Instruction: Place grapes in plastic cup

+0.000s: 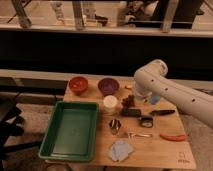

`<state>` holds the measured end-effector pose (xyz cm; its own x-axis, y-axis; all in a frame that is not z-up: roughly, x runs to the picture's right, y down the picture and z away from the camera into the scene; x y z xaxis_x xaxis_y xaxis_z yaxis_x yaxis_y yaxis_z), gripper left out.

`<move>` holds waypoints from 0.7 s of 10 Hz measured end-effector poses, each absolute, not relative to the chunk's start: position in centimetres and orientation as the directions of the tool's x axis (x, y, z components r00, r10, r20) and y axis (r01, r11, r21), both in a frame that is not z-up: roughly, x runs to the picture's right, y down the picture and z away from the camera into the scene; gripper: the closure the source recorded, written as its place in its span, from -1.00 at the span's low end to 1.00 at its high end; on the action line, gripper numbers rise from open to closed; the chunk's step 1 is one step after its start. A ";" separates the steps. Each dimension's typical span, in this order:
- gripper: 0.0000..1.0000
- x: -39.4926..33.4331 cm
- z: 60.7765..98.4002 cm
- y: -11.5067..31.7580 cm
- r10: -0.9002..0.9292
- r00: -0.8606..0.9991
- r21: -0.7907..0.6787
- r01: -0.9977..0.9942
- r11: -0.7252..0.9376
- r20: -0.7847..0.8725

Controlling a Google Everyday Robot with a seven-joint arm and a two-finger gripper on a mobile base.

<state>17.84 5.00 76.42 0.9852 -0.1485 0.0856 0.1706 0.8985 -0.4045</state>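
The grapes (128, 101), a small dark bunch, hang from the gripper above the wooden table (150, 150) just right of the cream-white cup (110, 103). The gripper (134, 98) is at the lower end of the white arm (160, 85), right by the grapes on their right side. The arm hides much of the gripper. The pale light-blue plastic cup (155, 99) stands behind the arm's right side and shows only in part.
A green tray (70, 127) fills the left. A red bowl (78, 84) and purple bowl (108, 85) stand at the back. A metal cup (115, 125), black items (132, 112), an orange-handled tool (172, 136) and a grey-blue cloth (121, 149) lie in front.
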 end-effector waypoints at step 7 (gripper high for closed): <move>1.00 21.4 79.0 2.4 -0.091 0.996 -0.396 0.080 0.915 -0.011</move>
